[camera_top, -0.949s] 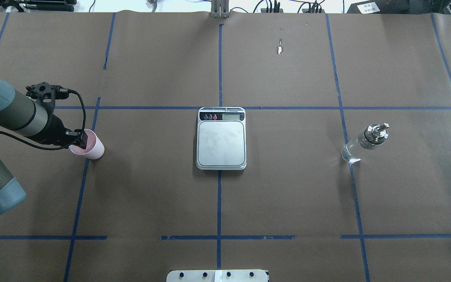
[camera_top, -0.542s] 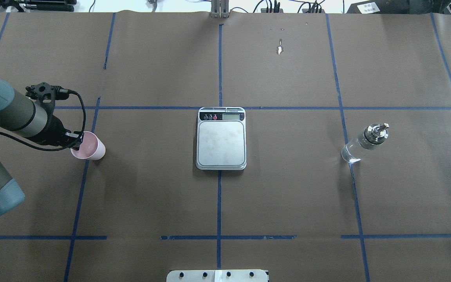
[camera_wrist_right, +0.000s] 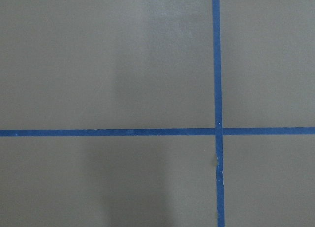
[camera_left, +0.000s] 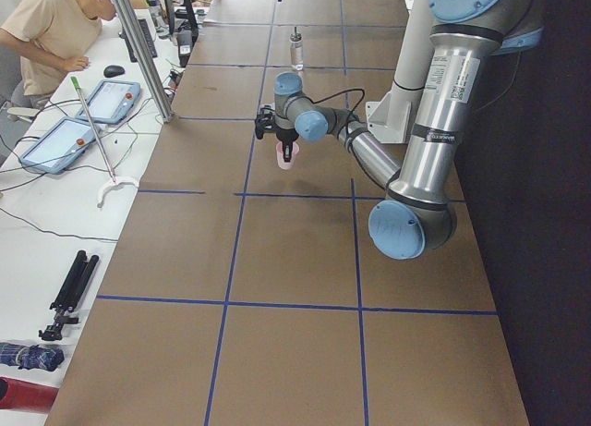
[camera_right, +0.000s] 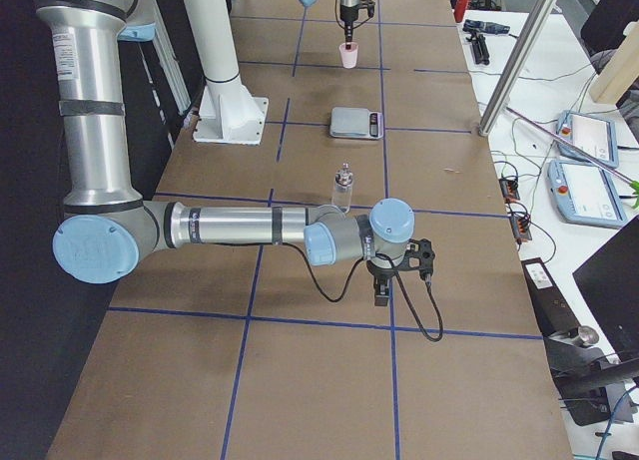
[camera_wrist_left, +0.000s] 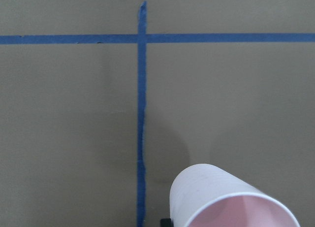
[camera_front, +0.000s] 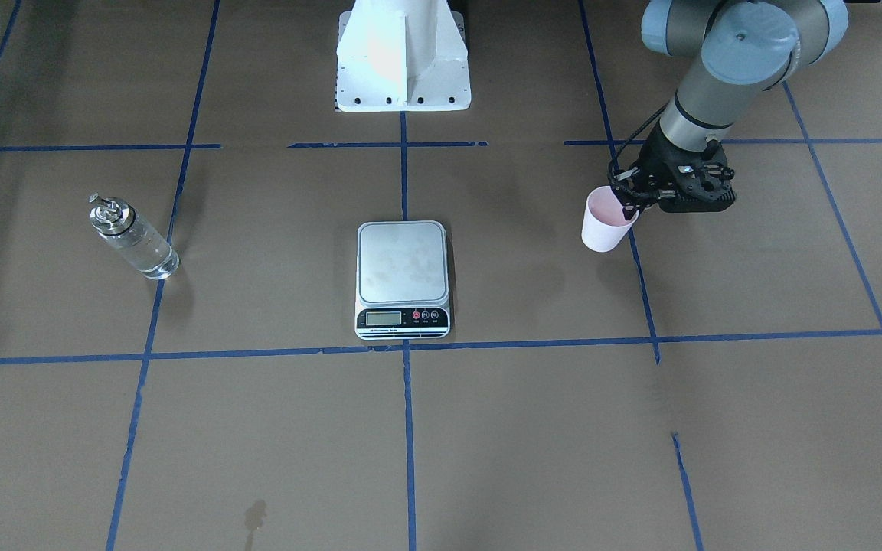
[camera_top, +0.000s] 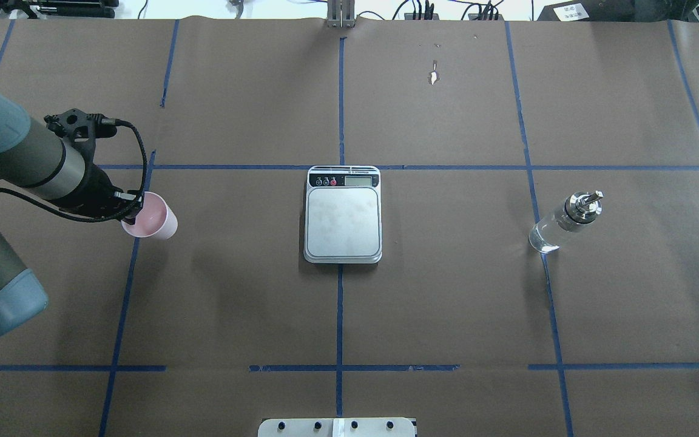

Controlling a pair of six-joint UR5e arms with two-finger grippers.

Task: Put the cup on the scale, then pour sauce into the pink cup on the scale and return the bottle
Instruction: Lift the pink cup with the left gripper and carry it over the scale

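Observation:
My left gripper [camera_top: 131,210] is shut on the near rim of the pale pink cup [camera_top: 154,223] and holds it slightly tilted, just above the paper at the table's left. The cup also shows in the front view [camera_front: 602,226], under the gripper [camera_front: 629,208], and at the bottom of the left wrist view [camera_wrist_left: 221,197]. The scale [camera_top: 343,221] lies at the table's middle, its steel platform bare. The clear bottle [camera_top: 559,226] with its silver spout stands upright at the right. My right gripper [camera_right: 382,285] shows only in the exterior right view; it is open.
Brown paper with blue tape lines [camera_top: 340,315] covers the table. The robot's white base [camera_front: 403,57] stands at the near edge. An operator [camera_left: 55,29] sits beyond the far side, with tablets [camera_left: 65,141] and cables beside the table.
My left gripper has moved right and slightly away from the robot with the cup in its grip. The scale and bottle have not moved.

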